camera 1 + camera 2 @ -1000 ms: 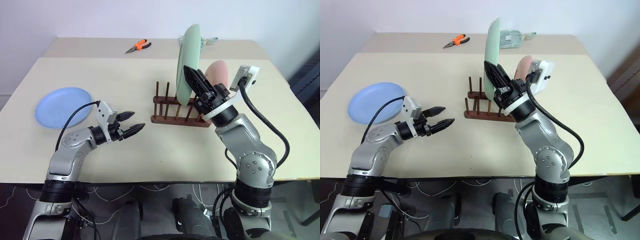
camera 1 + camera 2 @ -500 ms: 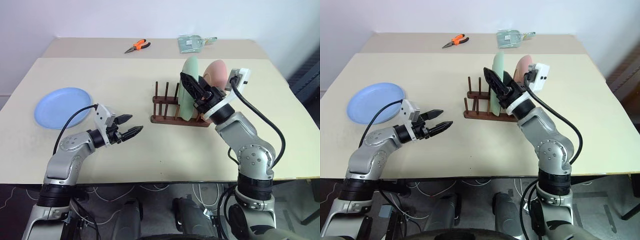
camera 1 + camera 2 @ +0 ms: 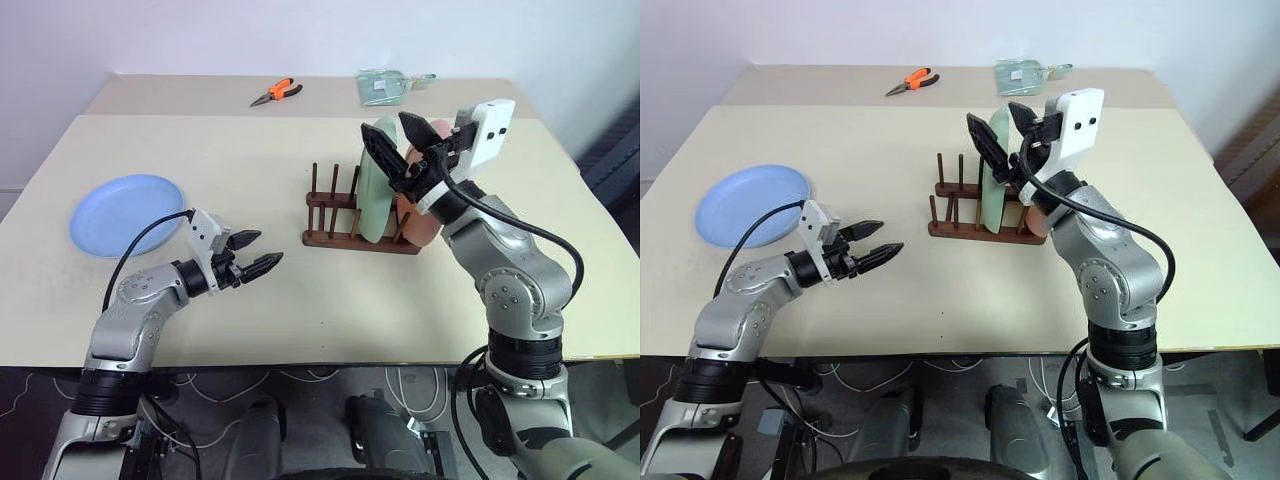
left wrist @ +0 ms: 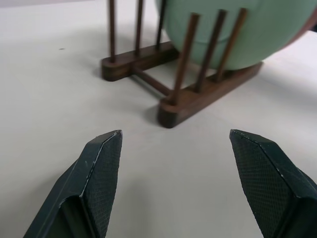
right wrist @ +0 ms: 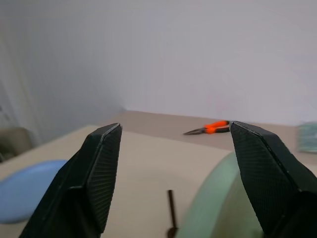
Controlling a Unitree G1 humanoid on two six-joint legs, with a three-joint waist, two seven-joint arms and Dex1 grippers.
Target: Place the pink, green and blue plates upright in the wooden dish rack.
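On the right side of the beige surface, the small dark brown wooden dish rack holds two plates standing up between its thin pegs. The round pale green plastic plate stands in the middle of the rack, and the round salmon pink plastic plate stands just behind it, toward the right end. So two of the three plates look done. The round light blue plastic plate lies flat on the far left of the surface, well apart from the rack. It is the one left to put away.

The right gripper is raised above the top edge of the green plate, tipped a little upward. Its two black fingers are spread wide and hold nothing. The left gripper hangs low over the surface between the blue plate and the rack, pointing toward the rack. Its fingers are spread too, and empty. Orange-handled pliers lie at the far edge.
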